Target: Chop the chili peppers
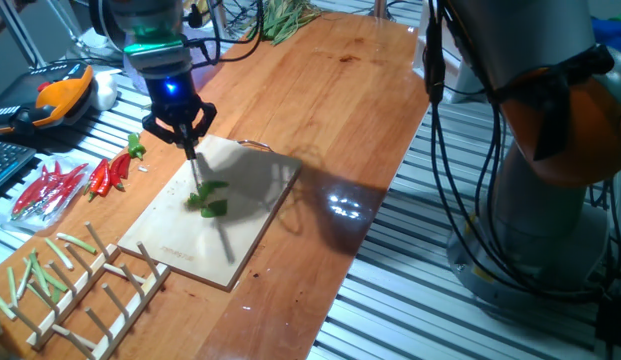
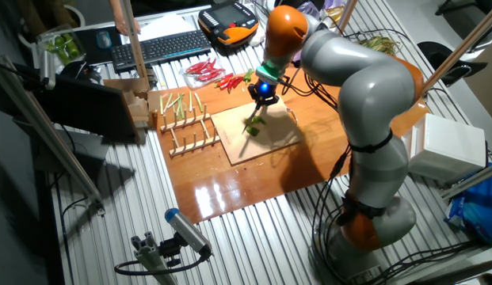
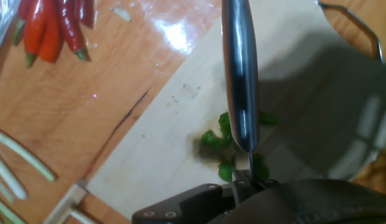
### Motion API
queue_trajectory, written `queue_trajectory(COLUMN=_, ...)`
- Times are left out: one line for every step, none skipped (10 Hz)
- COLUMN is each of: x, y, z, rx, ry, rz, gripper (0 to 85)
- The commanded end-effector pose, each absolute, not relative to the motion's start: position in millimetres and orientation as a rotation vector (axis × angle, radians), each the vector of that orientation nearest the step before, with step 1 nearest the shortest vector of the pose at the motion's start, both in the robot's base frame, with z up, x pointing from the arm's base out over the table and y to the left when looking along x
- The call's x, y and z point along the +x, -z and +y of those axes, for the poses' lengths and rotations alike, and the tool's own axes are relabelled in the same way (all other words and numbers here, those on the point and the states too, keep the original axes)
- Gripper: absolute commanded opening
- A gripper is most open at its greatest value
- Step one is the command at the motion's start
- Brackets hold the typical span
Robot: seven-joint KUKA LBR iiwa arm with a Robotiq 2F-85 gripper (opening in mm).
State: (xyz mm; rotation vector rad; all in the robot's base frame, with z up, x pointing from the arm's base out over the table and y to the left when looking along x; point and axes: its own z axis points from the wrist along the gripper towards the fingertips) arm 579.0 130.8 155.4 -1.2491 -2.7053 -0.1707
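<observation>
end effector (image 3: 242, 186) gripping knife (image 3: 240, 74), chili peppers (image 3: 224, 146) beneath

Grey-white arm (image 2: 364, 87), orange joint bands, black tool (image 1: 178, 122), blue light.

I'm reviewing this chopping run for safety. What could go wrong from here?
The green chili pieces lie loose under the knife, so a stroke might scatter them off the cutting board. The board rests unfastened on the table and might shift. The gripper may lose the blade's angle.

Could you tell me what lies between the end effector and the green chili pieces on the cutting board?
A knife blade runs from the end effector down to the chili pieces, clearest in one fixed view.
</observation>
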Motion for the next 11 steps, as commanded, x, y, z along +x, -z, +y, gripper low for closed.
queue_trajectory(x=579, y=-156, z=131, rx=-1.398, ry=0.169, rz=-2.647, gripper=0.0)
queue_trajectory(x=579, y=-156, z=131, rx=-1.382, ry=0.170, rz=-2.665, gripper=0.0)
queue_trajectory(x=579, y=-156, z=131, rx=-1.368, ry=0.204, rz=-2.667, gripper=0.0)
queue_trajectory(x=579, y=-156, z=131, rx=-1.364, ry=0.200, rz=-2.678, gripper=0.0)
queue_trajectory(x=577, y=-156, z=132, rx=-1.373, ry=0.169, rz=-2.713, gripper=0.0)
queue_trajectory(x=564, y=-157, z=137, rx=-1.353, ry=0.131, rz=-2.777, gripper=0.0)
queue_trajectory(x=553, y=-155, z=142, rx=-1.324, ry=0.102, rz=-2.813, gripper=0.0)
queue_trajectory(x=549, y=-153, z=146, rx=-1.326, ry=0.098, rz=-2.812, gripper=0.0)
queue_trajectory(x=544, y=-149, z=149, rx=-1.325, ry=0.067, rz=-2.822, gripper=0.0)
queue_trajectory(x=541, y=-143, z=152, rx=-1.337, ry=0.058, rz=-2.818, gripper=0.0)
queue_trajectory(x=538, y=-136, z=154, rx=-1.347, ry=0.067, rz=-2.807, gripper=0.0)
